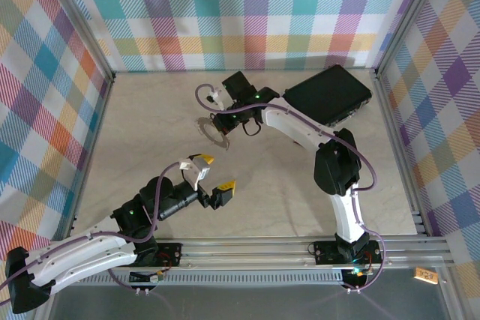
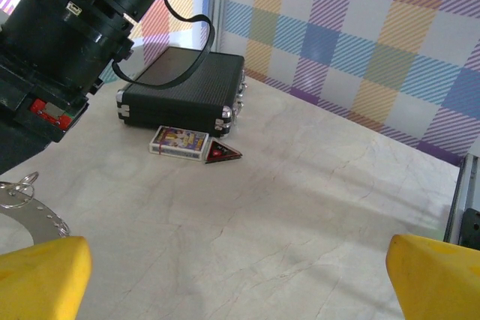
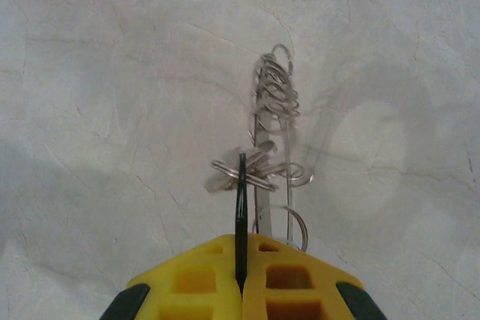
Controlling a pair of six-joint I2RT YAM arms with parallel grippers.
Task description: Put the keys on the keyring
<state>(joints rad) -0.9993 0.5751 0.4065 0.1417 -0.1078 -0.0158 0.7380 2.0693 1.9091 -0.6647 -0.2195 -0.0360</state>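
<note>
**Top view.** The right gripper (image 1: 223,121) is logged at 11 o'clock of the table (image 1: 150,110) centre. It is tipped down over the keyring (image 1: 212,131), a silvery round coil. The left gripper (image 1: 215,174) is placed at 6 o'clock of the coil, apart from it, with its fingers spread wide and nothing between them. A black case (image 1: 330,94) is set at 2 o'clock.

**Left wrist view.** The left gripper (image 2: 240,282) is confirmed spread and empty. The keyring (image 2: 34,215) is found at 9 o'clock, beneath the right arm (image 2: 75,28). Two items are added here, a small card box (image 2: 178,142) and a red-and-black triangle (image 2: 223,153). Both are laid just beside the case (image 2: 180,84), at 11 o'clock.

**Right wrist view.** The right gripper (image 3: 241,249) is pressed together on a thin black strip, which is judged to be the key (image 3: 241,200) seen edge-on. The keyring (image 3: 274,103) is bunched at 12 o'clock, and its links and small rings are touching the key. This grip detail is too fine to be read from above.

**Status.**
- Judged done: the key is gripped and brought to the ring.
- It cannot be told whether the key is threaded on.
- Judged left: threading the key and releasing it.
</note>
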